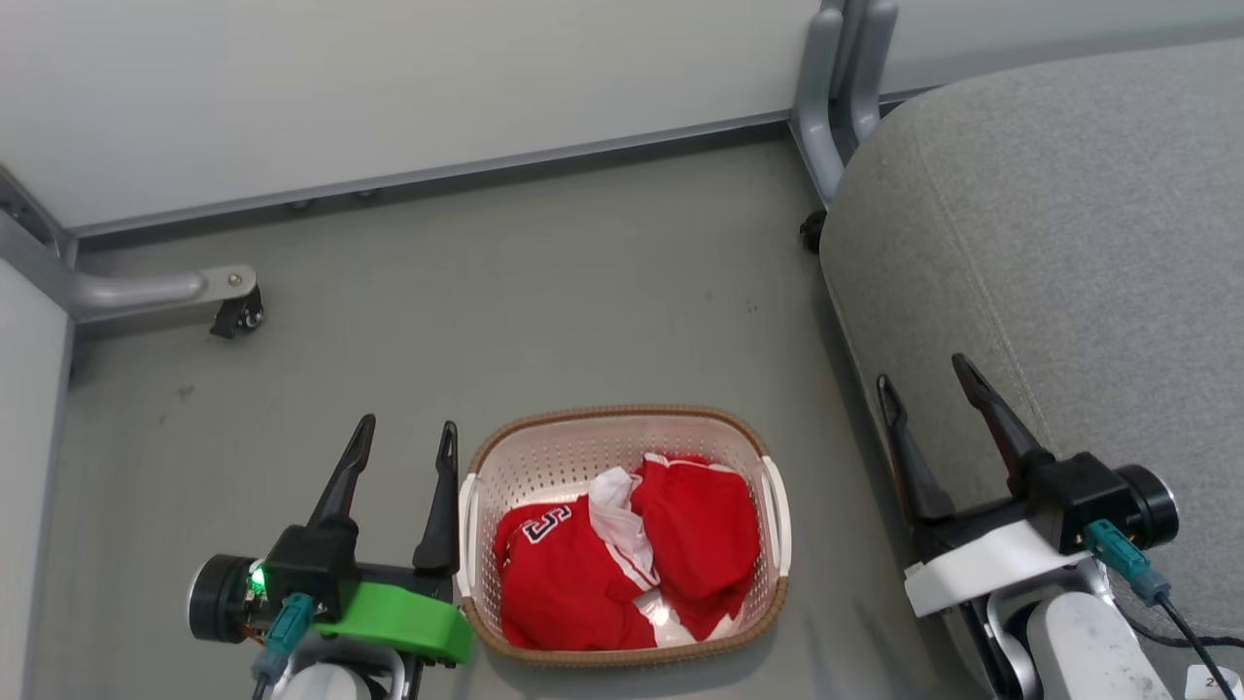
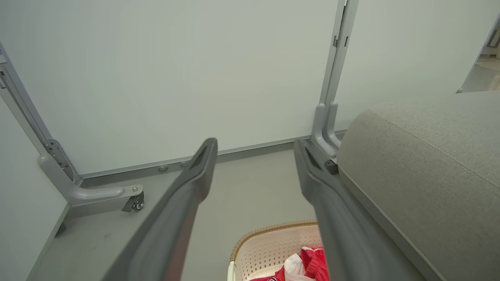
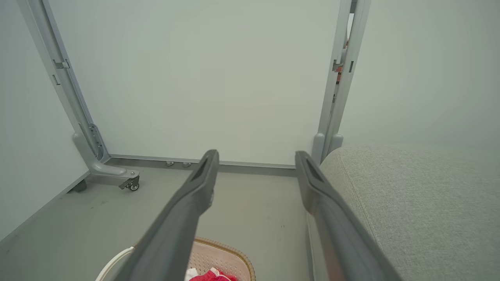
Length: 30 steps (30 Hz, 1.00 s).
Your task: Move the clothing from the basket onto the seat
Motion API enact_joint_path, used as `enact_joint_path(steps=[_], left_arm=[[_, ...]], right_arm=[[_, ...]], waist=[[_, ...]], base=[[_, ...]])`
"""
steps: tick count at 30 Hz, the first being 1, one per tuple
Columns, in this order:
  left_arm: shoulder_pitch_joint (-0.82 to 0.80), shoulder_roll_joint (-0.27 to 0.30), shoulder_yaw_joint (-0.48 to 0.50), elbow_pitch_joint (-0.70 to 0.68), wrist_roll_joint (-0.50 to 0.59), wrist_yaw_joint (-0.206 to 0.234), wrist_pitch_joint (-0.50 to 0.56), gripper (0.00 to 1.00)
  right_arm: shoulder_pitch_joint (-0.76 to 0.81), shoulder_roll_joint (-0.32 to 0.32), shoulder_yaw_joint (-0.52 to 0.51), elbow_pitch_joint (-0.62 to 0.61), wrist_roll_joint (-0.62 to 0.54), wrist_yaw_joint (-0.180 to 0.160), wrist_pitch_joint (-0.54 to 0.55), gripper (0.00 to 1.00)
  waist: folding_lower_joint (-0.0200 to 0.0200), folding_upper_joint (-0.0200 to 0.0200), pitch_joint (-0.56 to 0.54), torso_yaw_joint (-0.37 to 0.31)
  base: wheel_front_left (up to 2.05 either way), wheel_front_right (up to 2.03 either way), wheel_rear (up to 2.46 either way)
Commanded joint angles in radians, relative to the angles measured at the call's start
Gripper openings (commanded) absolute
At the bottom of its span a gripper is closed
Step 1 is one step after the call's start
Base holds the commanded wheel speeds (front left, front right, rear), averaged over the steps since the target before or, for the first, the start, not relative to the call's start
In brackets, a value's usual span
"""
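The clothing (image 1: 622, 569) lies bunched in the basket (image 1: 544, 428), which stands on the floor between the two arms: the numbered jersey on the left, the other red piece heaped on the right. The left gripper (image 1: 408, 424) hangs just beside the basket's left handle, jaws spread and empty, fingers pointing to the far wall. The right gripper (image 1: 921, 370), also spread and empty, sits further off to the right, at the near edge of the seat (image 1: 1069, 224). The left arm looks nearer the heap, which lies to its right and a little nearer. The seat rises right of the basket, so the carry likely runs left to right.
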Motion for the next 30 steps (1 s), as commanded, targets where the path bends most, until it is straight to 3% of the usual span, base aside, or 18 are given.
enact_joint_path(steps=[1,12,23,30], left_arm=[[-0.031,0.006,-0.003,0.007,0.007,-0.006,-0.001,1.0],[-0.215,0.041,-0.124,0.206,0.104,-0.049,-0.001,1.0],[-0.482,0.127,-0.439,0.435,0.104,-0.056,-0.001,1.0],[-0.67,0.138,-0.659,0.646,0.037,-0.055,-0.001,1.0]], right_arm=[[-0.026,-0.005,-0.005,-0.006,-0.008,0.0,-0.004,1.0],[-0.127,-0.005,-0.006,-0.033,-0.048,0.0,-0.003,1.0],[-0.234,-0.004,0.004,-0.073,-0.069,0.0,-0.003,1.0],[-0.282,-0.004,0.002,-0.098,-0.054,0.0,-0.003,1.0]], waist=[[0.0,0.0021,0.083,-0.004],[0.0,0.0021,0.317,0.003],[0.0,0.0021,0.521,-0.023],[0.0,0.0021,0.637,-0.054]], base=[[0.0,0.0,0.0],[0.0,0.0,0.0],[0.0,0.0,0.0],[0.0,0.0,0.0]])
